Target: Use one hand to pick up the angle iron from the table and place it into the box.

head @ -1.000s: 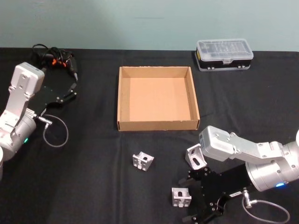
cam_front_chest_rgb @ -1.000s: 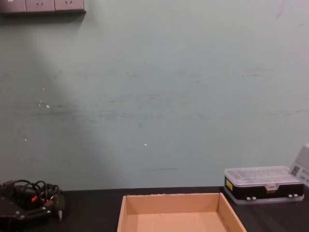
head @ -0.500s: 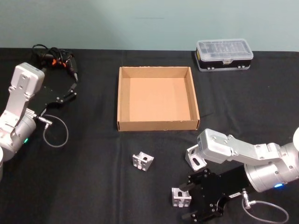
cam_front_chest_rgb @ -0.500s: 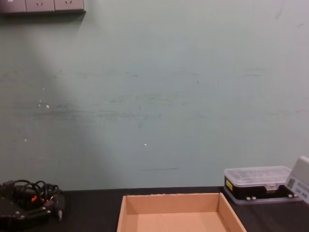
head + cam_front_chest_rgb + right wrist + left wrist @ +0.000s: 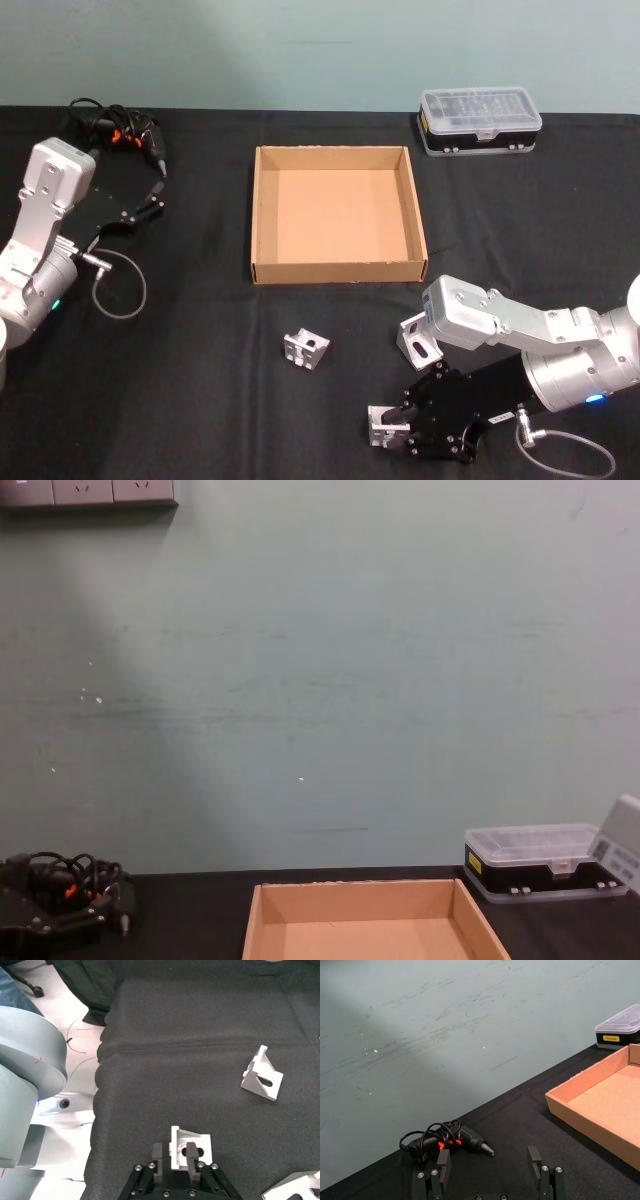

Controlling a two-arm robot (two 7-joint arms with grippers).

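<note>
While clamped on one wall of the nearest angle iron (image 5: pixel 200 1142) at the table's (image 5: pixel 200 400) 5 o'clock, lift with the right pincer (image 5: pixel 173 1151) and carry toward 11 o'clock into the cardboard box (image 5: pixel 340 271); leave the left pincer (image 5: pixel 489 1170), jaws apart, parked farther off at 9 o'clock.

I read this as a robotics lab or workshop bench rather than a home. I'm working over a table (image 5: pixel 200 400) covered in black cloth, set against a bare pale-green wall (image 5: pixel 320 680) with a row of sockets (image 5: pixel 85 490) high up. A corded hot glue gun lies at my left, a clear-lidded parts case (image 5: pixel 480 117) sits at the back, and loose metal angle irons (image 5: pixel 306 348) lie near a plain cardboard box (image 5: pixel 262 215).
</note>
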